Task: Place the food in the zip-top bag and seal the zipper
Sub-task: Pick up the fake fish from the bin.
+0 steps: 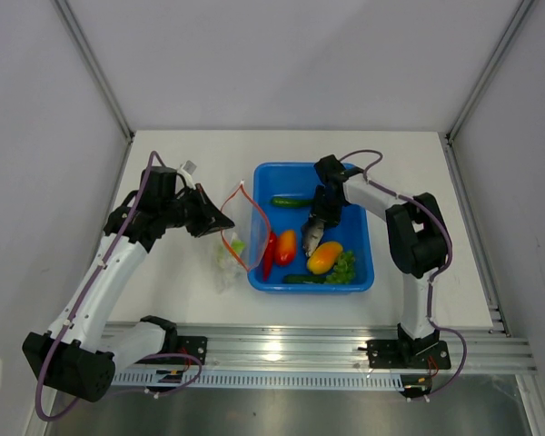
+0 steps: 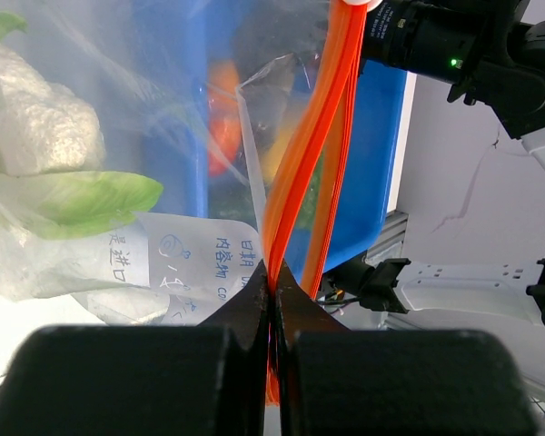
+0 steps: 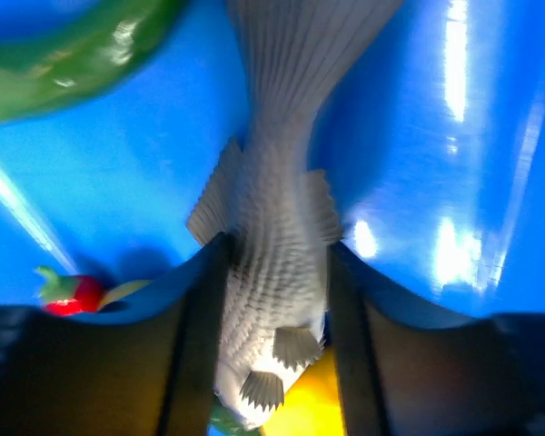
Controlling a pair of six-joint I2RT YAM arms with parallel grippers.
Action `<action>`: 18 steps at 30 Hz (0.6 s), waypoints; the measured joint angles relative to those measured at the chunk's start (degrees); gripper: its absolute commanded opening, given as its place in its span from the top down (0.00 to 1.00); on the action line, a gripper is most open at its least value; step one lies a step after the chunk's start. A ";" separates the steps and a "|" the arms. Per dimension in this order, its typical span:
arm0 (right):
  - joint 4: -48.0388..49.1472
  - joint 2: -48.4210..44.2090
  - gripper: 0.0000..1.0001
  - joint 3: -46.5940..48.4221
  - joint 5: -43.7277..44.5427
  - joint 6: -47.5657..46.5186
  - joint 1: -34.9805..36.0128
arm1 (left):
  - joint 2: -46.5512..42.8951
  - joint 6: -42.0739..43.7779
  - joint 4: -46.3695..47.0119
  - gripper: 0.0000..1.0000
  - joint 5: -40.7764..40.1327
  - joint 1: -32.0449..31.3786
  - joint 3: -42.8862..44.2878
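My left gripper (image 1: 220, 218) (image 2: 274, 282) is shut on the red-orange zipper (image 1: 252, 227) (image 2: 309, 154) of the clear zip-top bag (image 1: 229, 254) (image 2: 182, 263), holding its mouth up beside the tub. A white cauliflower (image 1: 225, 259) (image 2: 36, 136) lies inside the bag. My right gripper (image 1: 320, 220) (image 3: 277, 247) is down in the blue tub (image 1: 359, 227) (image 3: 436, 136), its fingers pressed against both flanks of the grey fish (image 1: 312, 236) (image 3: 282, 136). Also in the tub are a red chili (image 1: 269, 254) (image 3: 73, 292), orange-yellow fruits (image 1: 324, 258) (image 3: 309, 404), green grapes (image 1: 345, 266) and a long green vegetable (image 1: 293, 202) (image 3: 73, 64).
The tub stands right of the bag on the white table (image 1: 182, 291). Grey walls close in the left, right and back. A metal rail (image 1: 300, 350) carrying both arm bases runs along the near edge.
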 measured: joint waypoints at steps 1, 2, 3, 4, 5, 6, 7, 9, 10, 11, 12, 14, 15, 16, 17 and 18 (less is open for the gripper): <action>0.57 0.00 0.67 0.00 -0.37 0.02 0.11 | 0.00 0.00 -0.02 0.99 0.00 0.00 0.00; 1.14 0.00 0.80 0.00 -0.74 0.07 0.26 | 0.02 0.00 -0.02 1.00 0.00 0.00 0.00; 1.62 0.00 0.86 0.00 -1.20 0.00 0.31 | 0.00 0.00 -0.02 0.99 0.00 0.00 0.00; 1.95 -0.02 0.96 0.00 -1.62 0.20 0.33 | 0.00 0.00 -0.02 0.99 0.00 -0.02 0.00; 2.27 -0.09 1.00 0.00 -1.99 0.33 0.28 | 0.00 0.00 0.00 1.00 0.00 0.00 -0.04; 2.49 -0.13 1.00 0.00 -2.25 0.37 0.28 | -0.02 0.00 -0.02 1.00 0.00 0.00 -0.13; 2.62 -0.13 1.00 -0.02 -2.43 0.26 0.28 | -0.04 0.00 -0.02 0.99 0.00 0.00 -0.24; 3.06 -0.22 1.00 -0.13 -2.89 0.26 0.22 | -0.04 0.00 -0.04 0.99 0.00 -0.02 -0.42; 3.37 -0.33 1.00 -0.37 -3.15 0.24 0.11 | -0.04 0.00 -0.02 0.99 0.00 -0.02 -0.50; 3.65 -0.52 1.00 -0.61 -3.30 0.22 0.02 | -0.04 0.00 -0.07 0.99 0.00 0.00 -0.52; 3.93 -0.85 1.00 -0.98 -3.54 0.22 -0.11 | -0.04 0.00 -0.07 0.99 0.00 0.00 -0.55; 4.52 -1.51 1.00 -1.55 -4.11 0.20 -0.44 | -0.04 0.00 -0.07 1.00 0.00 0.00 -0.55; 4.70 -1.84 1.00 -1.68 -4.24 0.13 -0.59 | -0.04 0.00 -0.07 0.99 0.02 -0.02 -0.55; 4.81 -2.32 1.00 -1.86 -4.39 0.09 -0.70 | -0.04 0.00 -0.07 0.99 0.02 -0.02 -0.55; 4.76 -2.89 1.00 -1.86 -4.48 -0.07 -0.81 | -0.02 0.00 -0.07 0.99 0.02 -0.02 -0.55; 4.85 -3.58 1.00 -1.86 -4.59 -0.22 -0.92 | -0.02 0.00 -0.07 0.99 0.02 -0.02 -0.55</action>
